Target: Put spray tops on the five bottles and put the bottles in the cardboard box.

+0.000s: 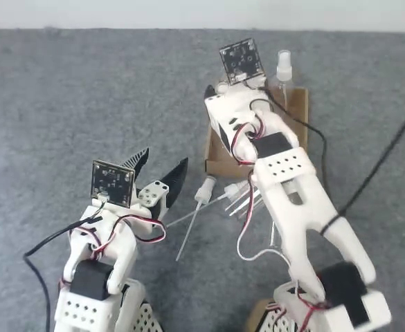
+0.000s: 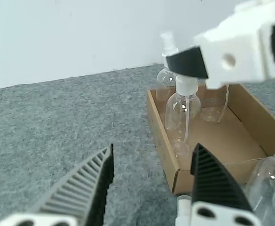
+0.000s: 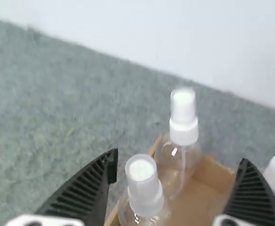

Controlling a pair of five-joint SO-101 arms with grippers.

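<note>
So the left arm (image 1: 102, 256) sits tucked back near its base, with the left gripper (image 1: 165, 158) spread wide and pointing forward. The right arm (image 1: 292, 187) is stretched way out ahead of it, and the right gripper (image 3: 177, 162) is tipped downward and gaping wide too.

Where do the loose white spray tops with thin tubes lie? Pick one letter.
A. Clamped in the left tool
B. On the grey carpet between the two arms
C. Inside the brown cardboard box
B: the loose white spray tops with thin tubes lie on the grey carpet, outside the brown cardboard box and beside the open, empty left tool.
</note>
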